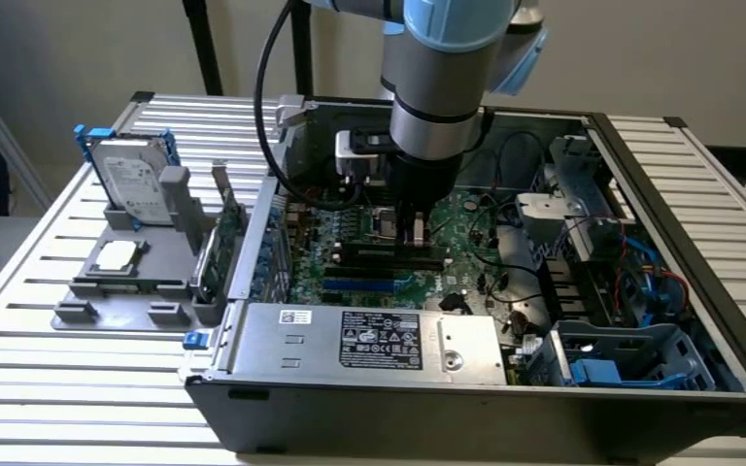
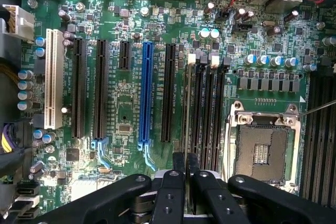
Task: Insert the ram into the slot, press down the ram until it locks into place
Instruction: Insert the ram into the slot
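Memory stick (image 2: 186, 108) is standing on edge, lengthwise over the outermost slot (image 2: 195, 103) of a bank of parallel black slots. The bank is lying near the middle of the motherboard (image 2: 126, 124), between the long blue slot (image 2: 147, 93) and the square processor socket (image 2: 261, 150); white end latches (image 2: 192, 59) are showing at the end of the bank farthest from the fingers. The gripper (image 2: 186, 158) is pinching the stick's upper edge, its two fingers (image 2: 177, 169) pressed close with the thin card between them. The insertion step appears to be in hand; whether the stick's lower edge is already entering the slot cannot be told. As a judgement, seating is calling for the stick to stay upright and parallel to the slot, and for pressure going straight down and evenly along its length, so that both end latches are closing together; a tilt is risking one end seating alone. The arm (image 1: 431, 107) is reaching straight down into the open computer case (image 1: 684, 223), which is lying on a slatted table (image 1: 23, 330); a power supply (image 1: 360, 340) is sitting along the case's near edge.
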`<state>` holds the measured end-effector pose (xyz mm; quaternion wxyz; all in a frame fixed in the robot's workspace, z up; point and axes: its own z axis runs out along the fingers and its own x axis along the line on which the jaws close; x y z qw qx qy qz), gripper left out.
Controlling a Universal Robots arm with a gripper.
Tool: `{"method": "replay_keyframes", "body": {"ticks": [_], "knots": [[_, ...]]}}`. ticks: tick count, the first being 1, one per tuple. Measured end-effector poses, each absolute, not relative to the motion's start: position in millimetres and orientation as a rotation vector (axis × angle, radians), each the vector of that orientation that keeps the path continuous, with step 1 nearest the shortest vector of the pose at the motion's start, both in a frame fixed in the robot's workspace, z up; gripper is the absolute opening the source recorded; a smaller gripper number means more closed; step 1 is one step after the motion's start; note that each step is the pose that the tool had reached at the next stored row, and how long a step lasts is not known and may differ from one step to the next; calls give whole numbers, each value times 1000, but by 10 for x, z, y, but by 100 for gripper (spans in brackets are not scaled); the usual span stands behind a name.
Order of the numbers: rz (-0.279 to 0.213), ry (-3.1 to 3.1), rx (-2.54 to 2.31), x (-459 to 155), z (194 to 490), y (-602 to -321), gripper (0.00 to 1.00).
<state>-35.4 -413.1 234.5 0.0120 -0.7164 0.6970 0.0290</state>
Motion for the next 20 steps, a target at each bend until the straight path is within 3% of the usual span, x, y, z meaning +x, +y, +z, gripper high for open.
{"method": "replay_keyframes", "body": {"ticks": [20], "knots": [[90,2175,-2232,-354,2281,-4104,13]]}}
